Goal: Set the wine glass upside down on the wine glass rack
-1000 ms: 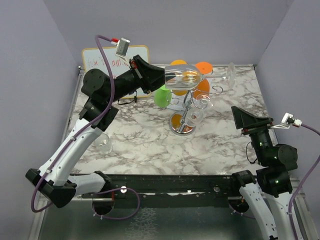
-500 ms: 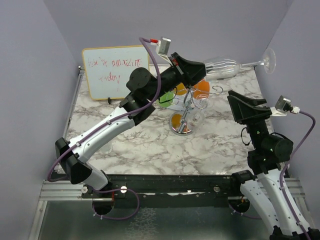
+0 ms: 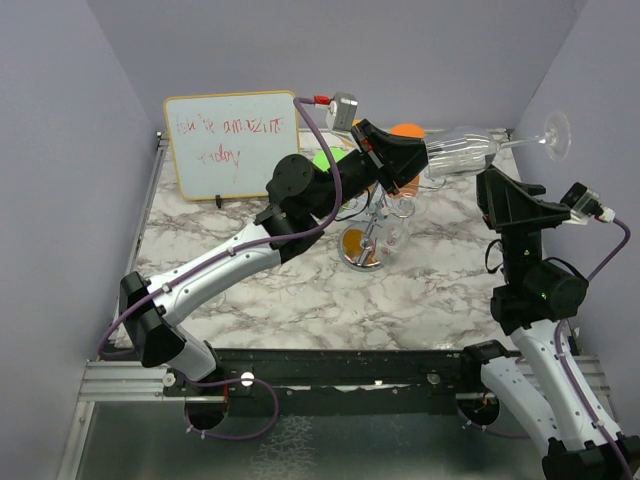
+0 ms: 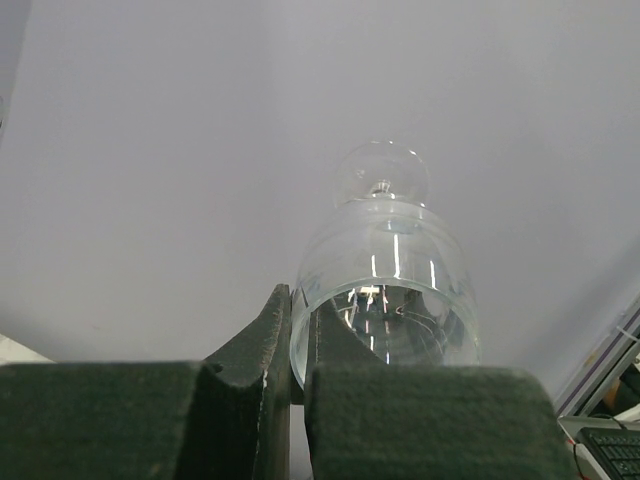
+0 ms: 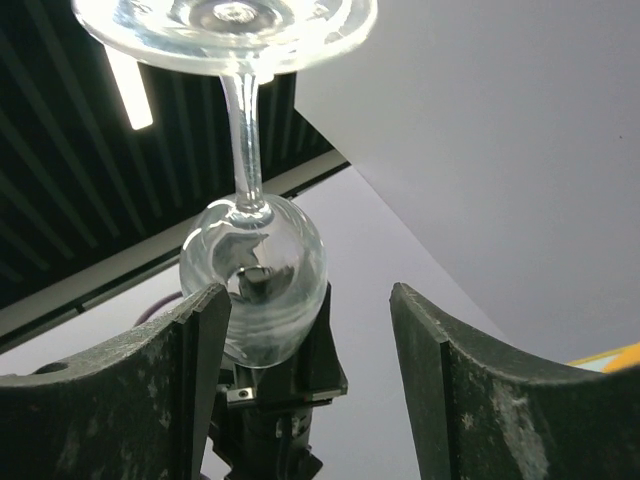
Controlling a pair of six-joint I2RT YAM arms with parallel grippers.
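My left gripper [image 3: 418,157] is shut on the rim of a clear wine glass [image 3: 462,150], one finger inside the bowl and one outside. It holds the glass nearly level in the air, foot [image 3: 556,130] pointing right, above and right of the chrome wine glass rack [image 3: 372,222]. In the left wrist view my left gripper [image 4: 297,335] pinches the glass's rim [image 4: 385,290]. My right gripper [image 3: 512,192] is open and empty, just below the stem. In the right wrist view my right gripper [image 5: 310,300] points up at the glass bowl [image 5: 255,280], stem and foot [image 5: 225,25].
The rack's round base [image 3: 362,252] stands on the marble table [image 3: 300,290], with other clear glasses [image 3: 402,205] hanging on it. Orange [image 3: 405,132] and green [image 3: 325,160] round things sit behind it. A whiteboard [image 3: 230,145] leans at the back left.
My left arm has carried the glass from over the rack to the right. My right arm has lifted and turned its open gripper up under the stem.
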